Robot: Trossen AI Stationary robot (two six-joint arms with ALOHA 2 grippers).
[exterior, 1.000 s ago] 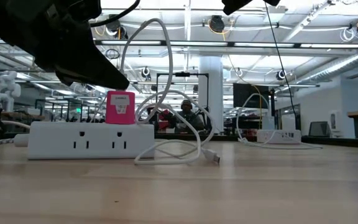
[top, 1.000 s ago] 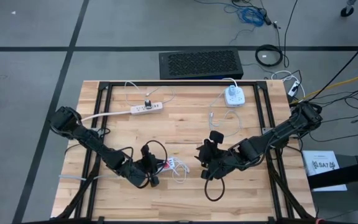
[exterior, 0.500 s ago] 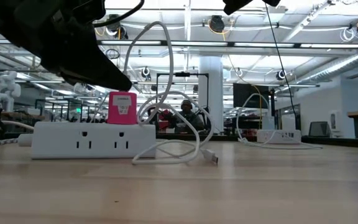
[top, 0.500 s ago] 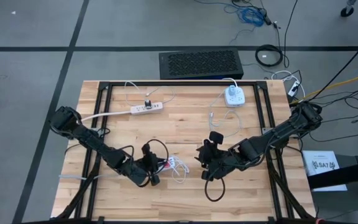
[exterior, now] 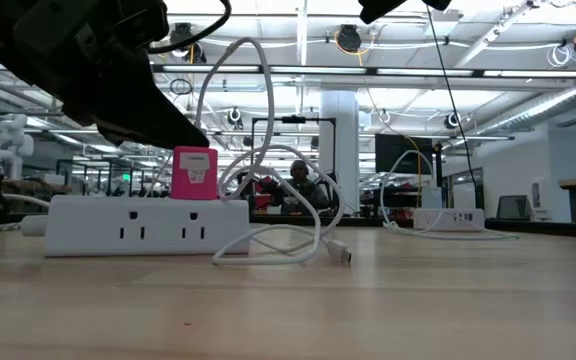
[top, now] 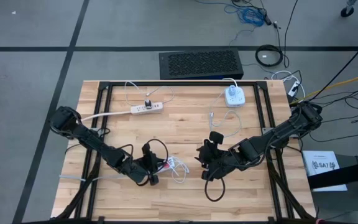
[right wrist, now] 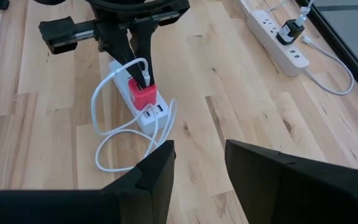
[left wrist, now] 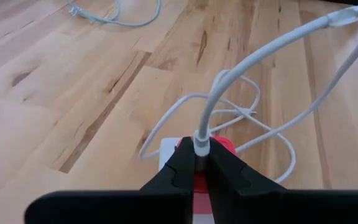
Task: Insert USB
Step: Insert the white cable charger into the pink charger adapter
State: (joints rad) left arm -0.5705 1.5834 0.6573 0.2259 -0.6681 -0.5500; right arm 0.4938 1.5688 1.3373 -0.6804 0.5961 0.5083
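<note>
I am pinching the plug of the white cable between the fingers of my left gripper, closed right on its short stiff end, directly above the pink charger. That charger is sitting in the near power strip on the wooden table, toward the front edge between my two arms.

The plug is light and rigid, so I judge that the spot I am gripping, just behind the metal tip, is the right one; any higher and the soft cable would bend instead of pushing. The cable is limp and springy, looping loosely beside the strip, and its pull could twist the plug off line. The charger looks light too and might rock in its socket under a skewed push.

My right gripper is hanging empty with its fingers apart, near the strip.

My left wrist view is showing the grip itself but hiding the port. The right wrist view is showing plug and charger together from the front. The low view is showing the charger upright on the strip, though my arm is covering the plug.
</note>
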